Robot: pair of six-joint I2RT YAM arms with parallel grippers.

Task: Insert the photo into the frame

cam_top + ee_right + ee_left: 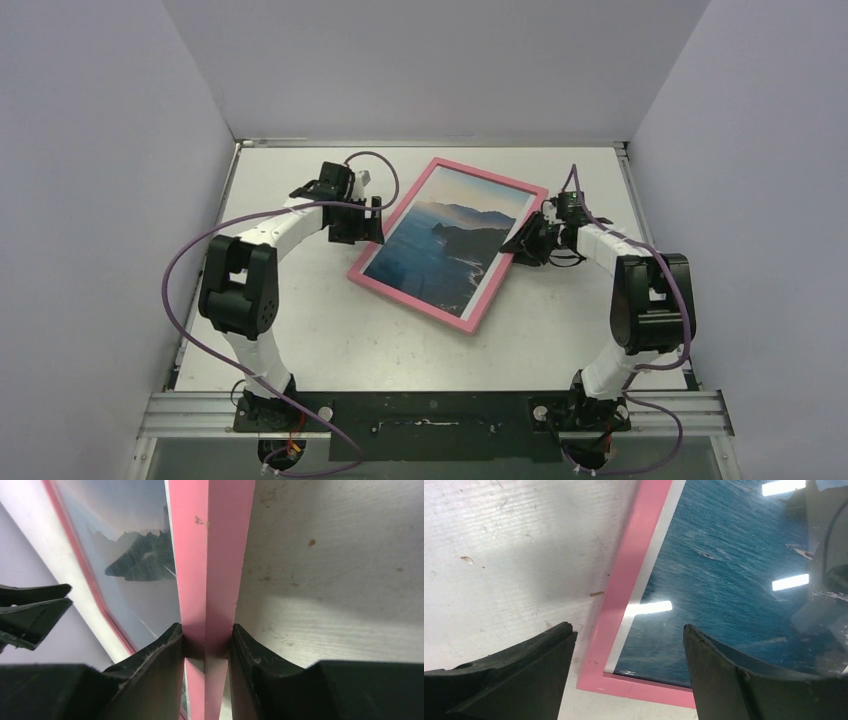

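A: Where's the frame (410, 299) rn?
B: Mid desk (330, 345), lying skewed, pink side up, one corner pointing twd the back wall.
A: And the photo (450, 238)?
B: Inside it, under the pane (774, 540). Sea at the near end, dark hills in the middle, pale sky at the far end. There's a thin white strip (650, 565) btw the pink rim and the print along the left side.
A: Right tool (522, 243), got anything?
B: Yep, clamped on the frame's right long edge. Its wrist cam shows both fingers (155, 655) pressed on the pink rim, one each side, w/ bare desk to the right.
A: Is that edge lifted off the desk?
B: Can't tell from here.
A: Left tool (376, 222)?
B: Jaws wide apart, gripping nothing. It's at the frame's left long edge, nr the near-left corner. One finger (524, 672) hangs over bare desk, the other over the glass, and the pink corner shows in the gap.
A: Touching the frame?
B: Can't say, too close to call.
A: Any glare?
B: Lights reflect as bright bars on the pane.
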